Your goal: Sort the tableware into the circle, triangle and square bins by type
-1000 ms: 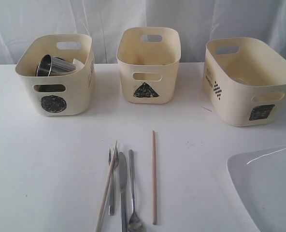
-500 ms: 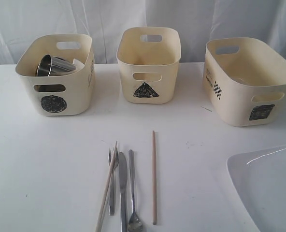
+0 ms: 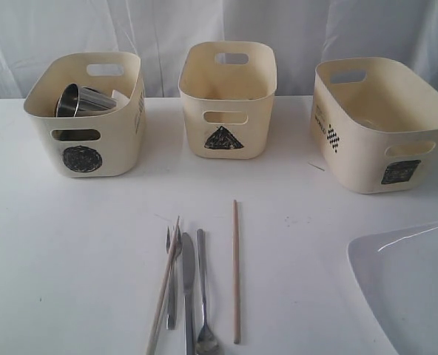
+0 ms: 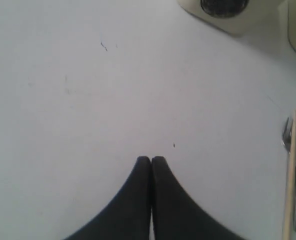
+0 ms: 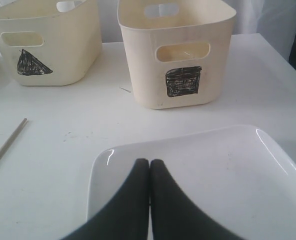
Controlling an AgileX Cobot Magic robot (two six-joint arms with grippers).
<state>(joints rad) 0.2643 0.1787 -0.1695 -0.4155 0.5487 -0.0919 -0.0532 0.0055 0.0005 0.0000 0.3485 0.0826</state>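
Three cream bins stand along the back: the circle bin (image 3: 86, 115) with a steel mug (image 3: 77, 101) lying inside, the triangle bin (image 3: 228, 100) and the wide square bin (image 3: 378, 126). At the table front lie a fork (image 3: 171, 277), a knife (image 3: 188, 292), a spoon (image 3: 203, 296) and two chopsticks (image 3: 164, 285) (image 3: 236, 270). A white plate (image 3: 411, 288) sits at the front right. My left gripper (image 4: 151, 159) is shut above bare table, beside the fork (image 4: 287, 137) and a chopstick (image 4: 290, 180). My right gripper (image 5: 149, 162) is shut over the plate (image 5: 228, 170). Neither gripper shows in the exterior view.
The white table (image 3: 71, 244) runs to a white curtain (image 3: 160, 29) behind the bins. The right wrist view shows the square bin (image 5: 178, 55) just past the plate, the triangle bin (image 5: 48, 45) beside it and a chopstick (image 5: 8, 145) off to one side.
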